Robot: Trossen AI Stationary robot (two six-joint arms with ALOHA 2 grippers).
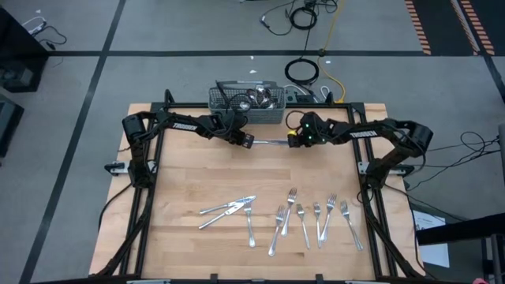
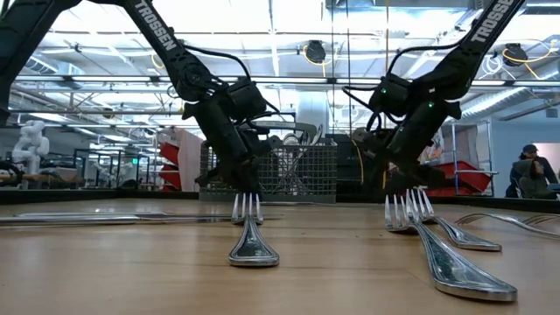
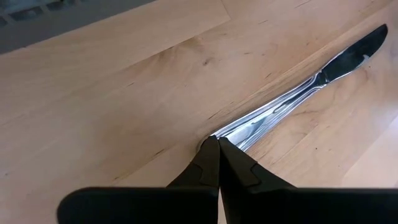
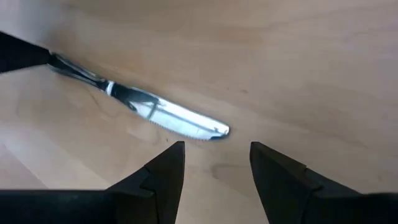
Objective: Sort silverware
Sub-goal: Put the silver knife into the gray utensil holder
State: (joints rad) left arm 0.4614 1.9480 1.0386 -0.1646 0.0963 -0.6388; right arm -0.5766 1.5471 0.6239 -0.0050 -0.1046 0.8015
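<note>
Here the knife hangs level near the counter's far edge, just in front of the basket. The left pincer is clamped on its handle, while the right pincer waits with fingers apart at the blade tip, probably for a handover. Sorted forks lie well apart at the near side. Whether the knife touches the wood is unclear.

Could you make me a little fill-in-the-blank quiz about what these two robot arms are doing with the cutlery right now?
1. The left gripper is shut on the handle of a table ____.
2. The right gripper hovers by its blade tip with its fingers ____.
3. The wire-mesh basket stands at the table's ____ edge.
4. The cluster near the right arm is all ____.

Missing words: knife; open; far; forks.
</note>
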